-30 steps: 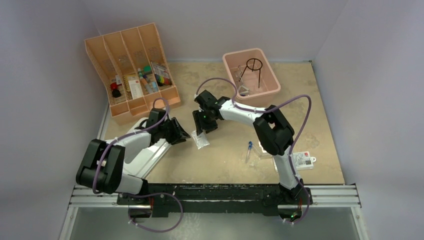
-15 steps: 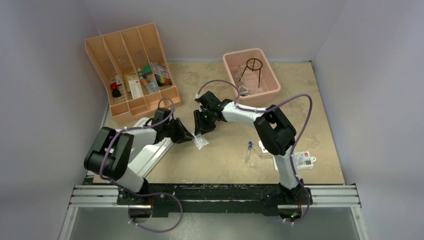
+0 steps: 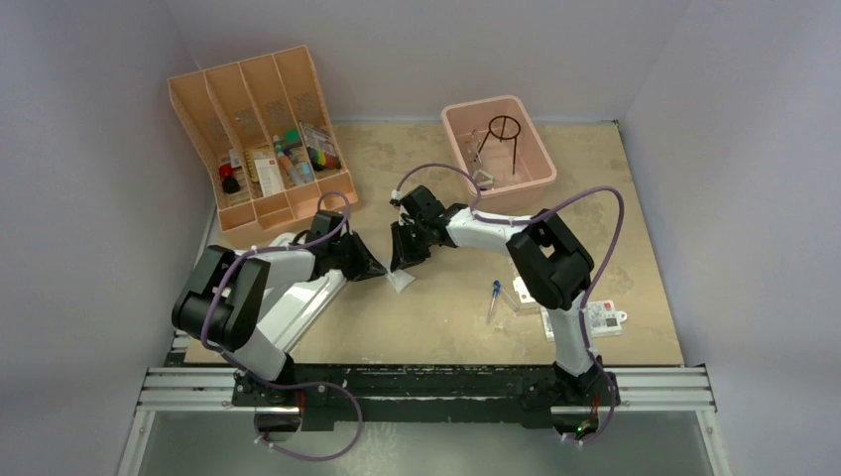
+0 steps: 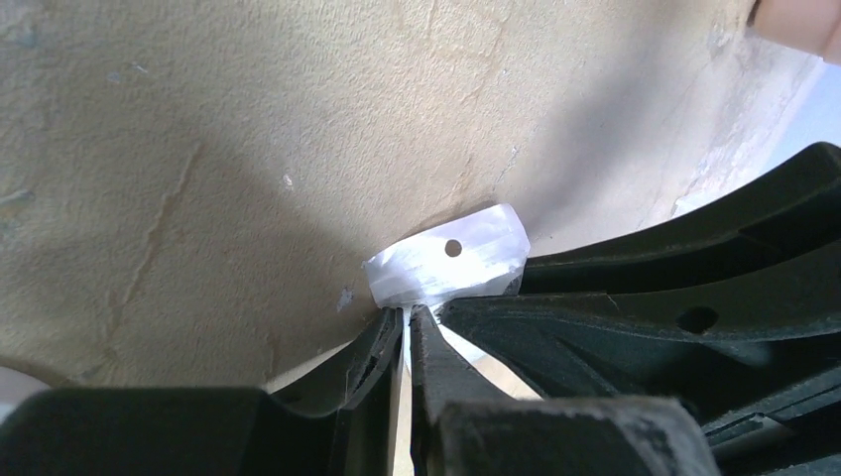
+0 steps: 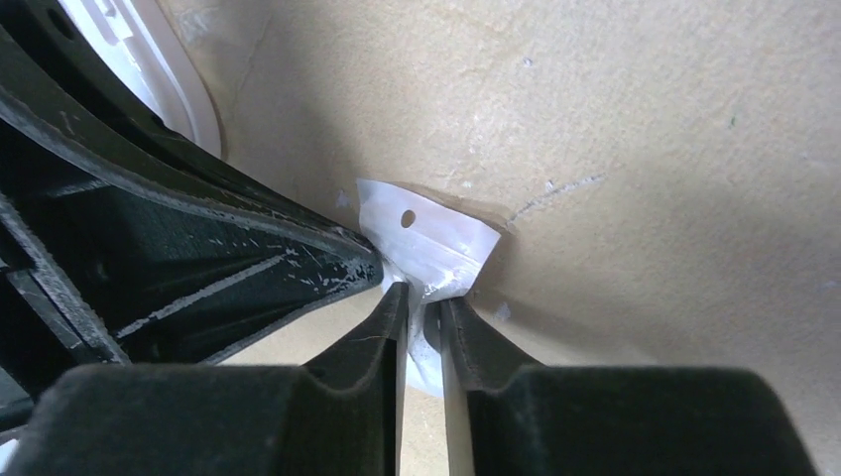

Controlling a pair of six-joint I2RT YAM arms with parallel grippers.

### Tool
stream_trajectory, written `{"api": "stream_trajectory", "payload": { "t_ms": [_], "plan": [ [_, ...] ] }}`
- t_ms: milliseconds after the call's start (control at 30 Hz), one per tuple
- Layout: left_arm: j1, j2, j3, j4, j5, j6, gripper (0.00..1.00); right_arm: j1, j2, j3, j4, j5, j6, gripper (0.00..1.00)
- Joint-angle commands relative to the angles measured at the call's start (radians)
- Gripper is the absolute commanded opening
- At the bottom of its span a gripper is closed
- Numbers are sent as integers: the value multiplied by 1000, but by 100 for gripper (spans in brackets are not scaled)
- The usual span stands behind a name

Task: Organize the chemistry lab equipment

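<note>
A clear packet [image 3: 401, 282] with a punched hole hangs between both grippers just above the table's middle. My left gripper [image 3: 381, 270] is shut on one edge of it; the left wrist view shows the packet [image 4: 446, 266] pinched at my fingertips [image 4: 409, 315]. My right gripper [image 3: 400, 264] is shut on the other side; the right wrist view shows the packet [image 5: 428, 243] between its tips [image 5: 424, 297]. A blue-tipped dropper [image 3: 494, 297] and a clear well rack [image 3: 524, 298] lie on the table to the right. The black wire tripod [image 3: 505, 134] and forceps sit in the pink tub.
The orange divided tray [image 3: 230, 111] stands at the back left with several small items in its slots. The pink tub [image 3: 540, 177] stands at the back centre-right. A labelled packet [image 3: 601, 317] lies by the right arm's base link.
My left gripper has moved right to the packet and shut on it. My right gripper has closed on the packet.
</note>
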Motion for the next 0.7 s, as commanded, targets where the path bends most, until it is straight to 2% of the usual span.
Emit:
{"api": "stream_trajectory", "payload": {
  "t_ms": [0,167,333,467,667],
  "plan": [
    [-4,14,6,-112,-154,56,8,5,-73,-18,-19,52,-25,14],
    [-3,-38,66,-160,-168,91,12,4,-117,21,-61,147,-52,6],
    [-3,-121,164,-234,-221,156,17,-17,-221,72,-94,254,-108,6],
    [-3,-191,225,-246,-283,206,20,-85,-305,155,-140,277,-132,6],
    [-1,-180,307,-240,-286,242,21,-226,-356,273,-210,321,-199,6]
  ]
}}
